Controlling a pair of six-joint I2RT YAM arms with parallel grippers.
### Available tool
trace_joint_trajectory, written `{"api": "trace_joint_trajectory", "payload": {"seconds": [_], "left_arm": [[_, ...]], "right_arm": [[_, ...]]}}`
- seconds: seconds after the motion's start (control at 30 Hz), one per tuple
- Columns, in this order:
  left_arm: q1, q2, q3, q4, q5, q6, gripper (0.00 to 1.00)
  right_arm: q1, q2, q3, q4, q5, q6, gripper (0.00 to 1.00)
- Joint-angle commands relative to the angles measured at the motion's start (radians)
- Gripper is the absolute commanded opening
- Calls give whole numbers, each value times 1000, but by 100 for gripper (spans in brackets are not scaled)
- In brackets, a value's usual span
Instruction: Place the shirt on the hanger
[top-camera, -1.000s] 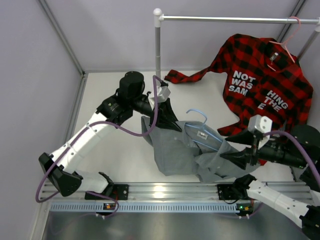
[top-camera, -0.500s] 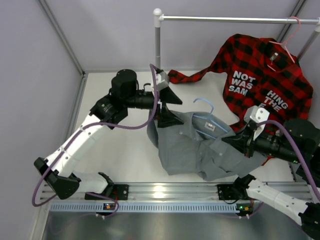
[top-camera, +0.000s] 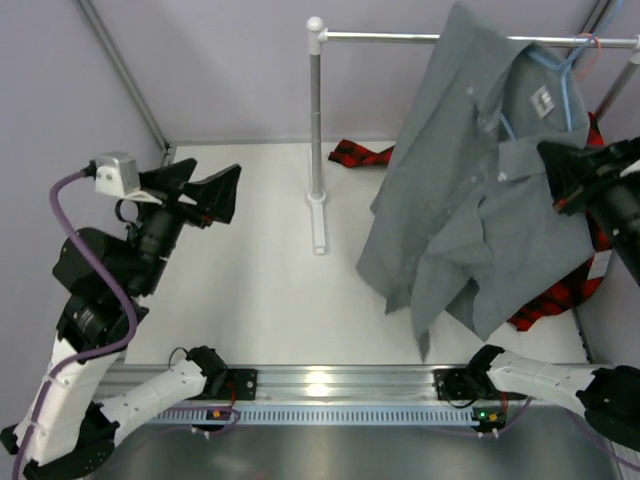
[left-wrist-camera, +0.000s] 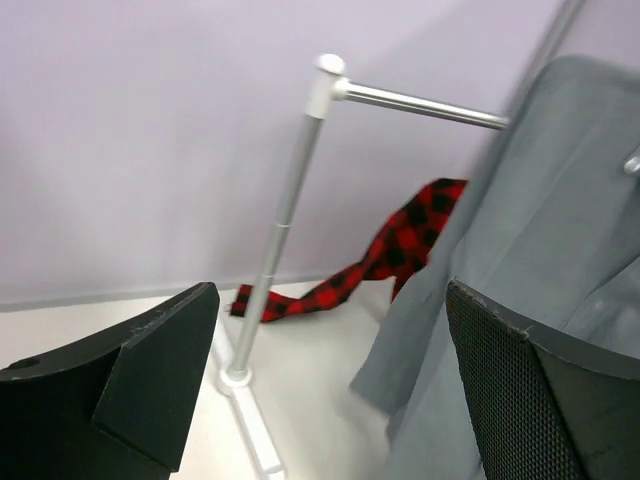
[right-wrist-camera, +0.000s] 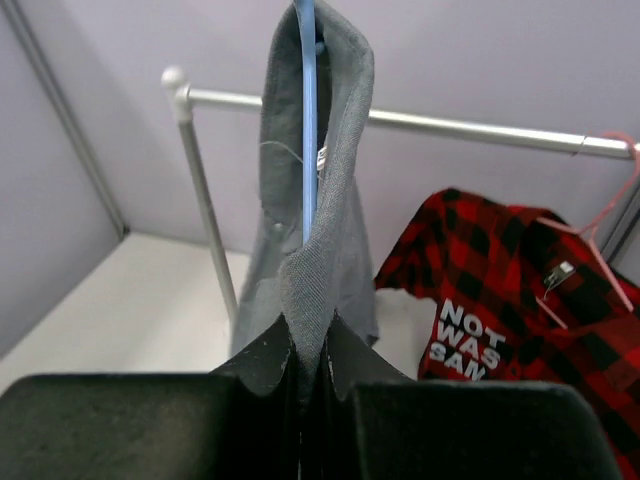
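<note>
Two arms, one load: the right end effector (right-wrist-camera: 310, 350) is clamped tight on a fold of the shirt (top-camera: 470, 190), with the hanger (right-wrist-camera: 308, 130) wire running up inside that fold. The shirt is off the counter (top-camera: 250, 270), draped with its long axis downward, just in front of the rail (top-camera: 450, 38) at its right end. Whether the hook sits over the rail I cannot tell. The right arm is nearer by far. The left end effector (top-camera: 212, 180) gapes wide, holding nothing, well apart to the left past the pole (top-camera: 316, 120). Seating the hook likely comes next. The pink hanger (top-camera: 592, 42) there and the plaid shirt (right-wrist-camera: 500, 300) behind crowd that spot.
</note>
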Motion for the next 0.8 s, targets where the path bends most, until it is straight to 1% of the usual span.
{"api": "trace_joint_trajectory", "payload": {"seconds": [0.0, 0.03, 0.1, 0.2, 0.33, 0.4, 0.53, 0.7, 0.77], "left_arm": [[0, -50, -103, -52, -178, 34, 98], [0, -63, -125, -67, -194, 46, 98], [0, -93, -186, -117, -226, 77, 98], [0, -128, -249, -185, -221, 77, 98], [0, -188, -329, -208, -204, 85, 98], [0, -219, -366, -210, -224, 97, 98], [0, -236, -406, -211, -240, 98, 98], [3, -205, -423, -210, -250, 100, 98], [9, -198, -430, -208, -257, 101, 98]], "right_arm": [[-2, 134, 173, 179, 144, -4, 0], [-2, 154, 229, 165, 125, 0, 0], [-2, 197, 260, 144, 101, 13, 0], [-2, 189, 228, 121, 73, 35, 0], [-2, 136, 149, 107, 10, 100, 0], [-2, 128, 155, 70, -17, 126, 0], [-2, 116, 165, 21, -39, 160, 0], [-2, 131, 162, -74, -45, 217, 0], [-2, 132, 135, -83, -57, 233, 0]]}}
